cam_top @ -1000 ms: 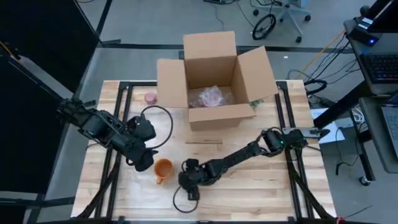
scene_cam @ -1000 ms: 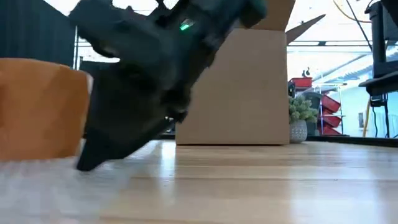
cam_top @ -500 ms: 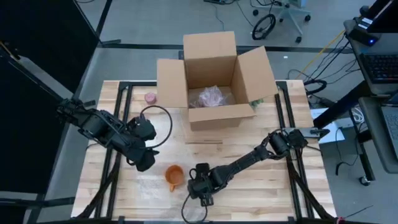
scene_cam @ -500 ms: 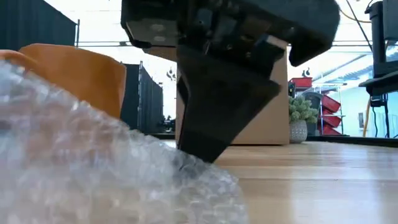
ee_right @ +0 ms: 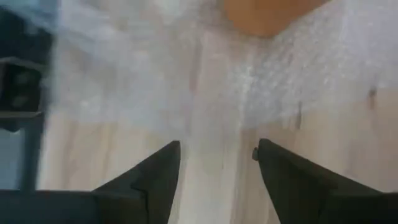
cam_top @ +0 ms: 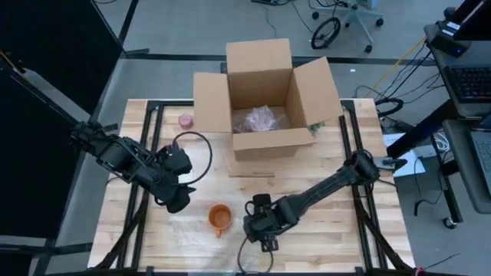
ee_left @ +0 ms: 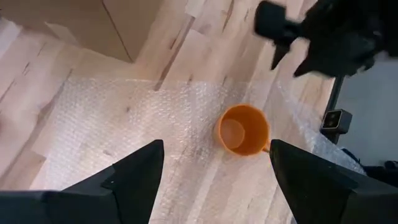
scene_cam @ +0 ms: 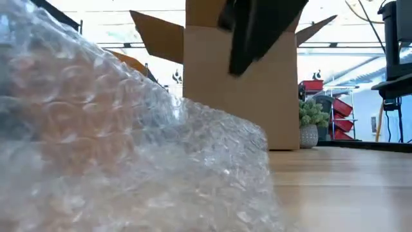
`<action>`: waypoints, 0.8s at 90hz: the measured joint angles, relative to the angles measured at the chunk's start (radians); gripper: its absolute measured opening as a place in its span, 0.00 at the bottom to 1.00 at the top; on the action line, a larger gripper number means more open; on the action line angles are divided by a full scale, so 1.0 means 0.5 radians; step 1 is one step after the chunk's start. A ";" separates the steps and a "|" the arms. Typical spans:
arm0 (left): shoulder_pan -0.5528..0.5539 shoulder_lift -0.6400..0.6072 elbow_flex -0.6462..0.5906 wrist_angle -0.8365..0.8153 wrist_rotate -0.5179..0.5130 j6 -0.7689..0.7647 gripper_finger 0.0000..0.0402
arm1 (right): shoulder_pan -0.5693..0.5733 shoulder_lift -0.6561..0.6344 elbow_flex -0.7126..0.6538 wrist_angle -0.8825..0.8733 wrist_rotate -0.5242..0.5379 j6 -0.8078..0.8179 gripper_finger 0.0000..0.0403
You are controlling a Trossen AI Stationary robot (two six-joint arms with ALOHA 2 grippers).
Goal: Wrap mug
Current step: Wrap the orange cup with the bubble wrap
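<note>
orange mug (cam_top: 219, 217) stands upright on bubble wrap (cam_top: 188, 228) on the worktop (cam_top: 322, 234), between both grippers. left gripper (cam_top: 177, 201) hovers beside it, jaws apart. right gripper (cam_top: 265, 239), jaws apart, is at the wrap's edge.

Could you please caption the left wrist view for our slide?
Left gripper, fingers open, hovers above an upright orange mug standing on bubble wrap.
</note>
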 joint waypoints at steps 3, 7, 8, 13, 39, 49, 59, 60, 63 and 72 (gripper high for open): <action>-0.002 0.000 0.000 0.000 0.000 -0.002 0.70 | 0.026 -0.039 0.001 -0.041 0.003 0.012 0.50; -0.004 0.000 0.000 0.000 0.000 -0.003 0.70 | 0.070 -0.086 0.002 -0.078 0.007 0.054 0.50; -0.004 0.000 0.000 0.001 0.000 -0.003 0.70 | 0.081 -0.095 0.002 -0.082 0.007 0.066 0.50; -0.007 0.000 0.000 0.003 0.000 -0.006 0.70 | 0.146 -0.139 0.002 -0.082 0.006 0.143 0.50; -0.027 0.000 0.001 0.108 -0.047 -0.002 0.70 | 0.487 -0.209 -0.036 -0.025 0.179 1.040 0.50; -0.040 0.002 0.001 0.107 -0.050 -0.015 0.70 | 0.545 -0.209 -0.177 0.179 0.277 1.367 0.50; -0.059 0.002 0.001 0.107 -0.050 -0.043 0.70 | 0.548 -0.207 -0.375 0.438 0.322 1.641 0.50; -0.062 0.002 0.001 0.107 -0.050 -0.046 0.70 | 0.545 -0.207 -0.397 0.482 0.323 1.661 0.50; -0.071 0.002 0.001 0.106 -0.051 -0.054 0.70 | 0.531 -0.207 -0.466 0.629 0.321 1.716 0.50; -0.094 0.002 0.001 0.105 -0.055 -0.056 0.70 | 0.474 -0.207 -0.698 1.068 0.319 1.901 0.50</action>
